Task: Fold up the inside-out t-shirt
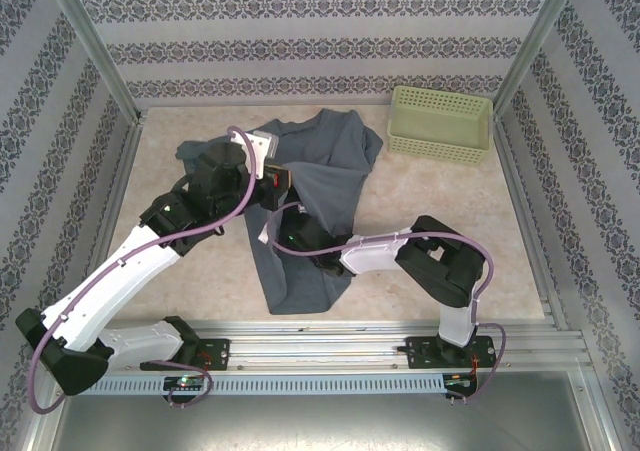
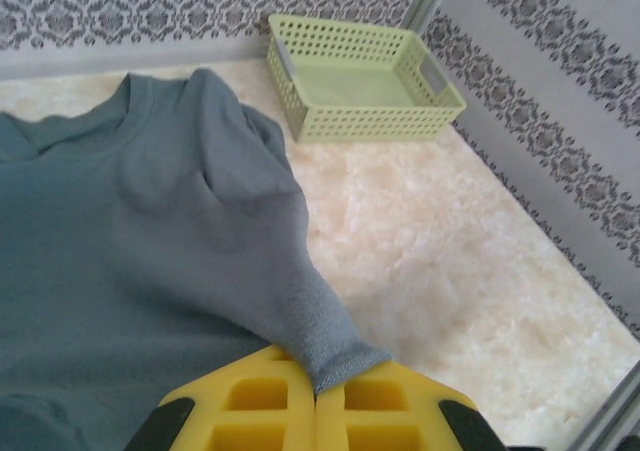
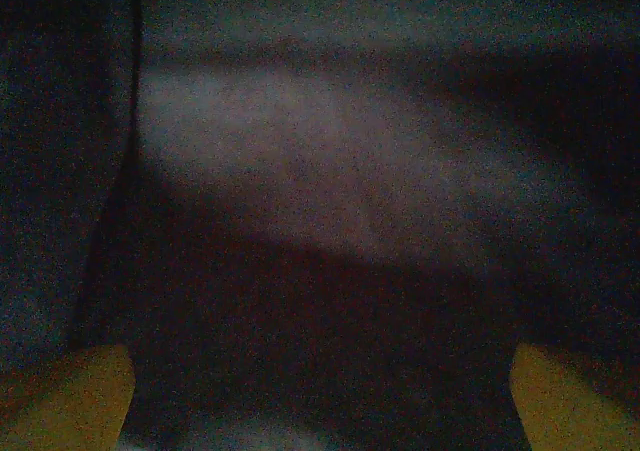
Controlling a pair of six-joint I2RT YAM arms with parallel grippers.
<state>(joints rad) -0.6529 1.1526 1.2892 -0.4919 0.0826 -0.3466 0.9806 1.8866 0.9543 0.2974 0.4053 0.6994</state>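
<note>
left wrist: t-shirt point(image 2: 150, 231) clamped in pincer point(image 2: 316, 399)

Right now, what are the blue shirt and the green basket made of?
The shirt looks like soft knitted cloth, probably cotton: it is matte and a bit fuzzy, and it wrinkles and droops. The basket looks like hard plastic: it is smooth, slightly shiny and pale green, with neat rows of moulded holes in stiff walls.
</note>
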